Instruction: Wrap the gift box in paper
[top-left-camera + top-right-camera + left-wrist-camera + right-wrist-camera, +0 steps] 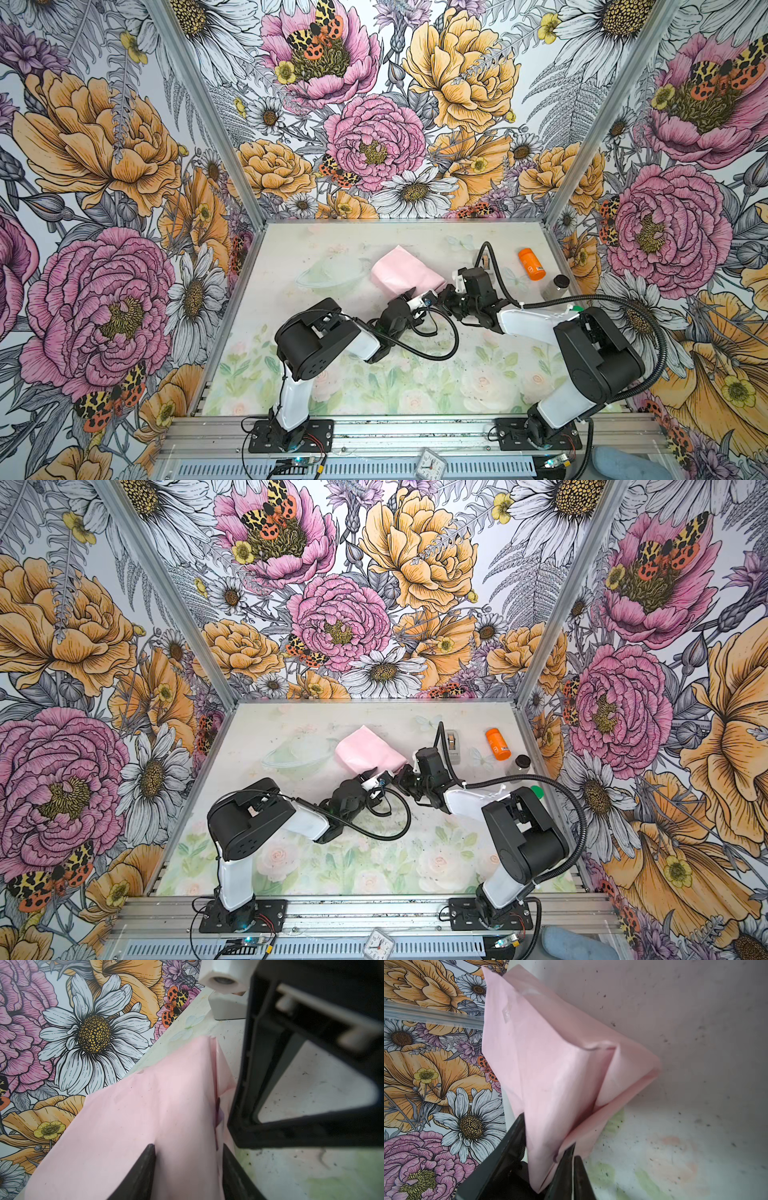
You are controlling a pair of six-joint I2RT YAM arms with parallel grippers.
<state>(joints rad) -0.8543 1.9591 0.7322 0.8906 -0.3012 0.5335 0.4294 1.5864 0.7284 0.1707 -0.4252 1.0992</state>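
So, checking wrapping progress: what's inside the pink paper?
Only the folded paper bundle shows, with a purple sliver at one seam. Any gift box inside is completely covered.

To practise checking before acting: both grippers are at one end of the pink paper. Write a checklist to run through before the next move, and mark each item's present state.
1. All of the box covered: ok; only pink paper shows.
2. Grip of right gripper on the paper: ok, pinched.
3. Grip of left gripper: cannot tell; it straddles the paper.
4. End folded flat: not ok; the folds gape in the right wrist view.
5. Sight of tape dispenser: ok, near the right gripper.
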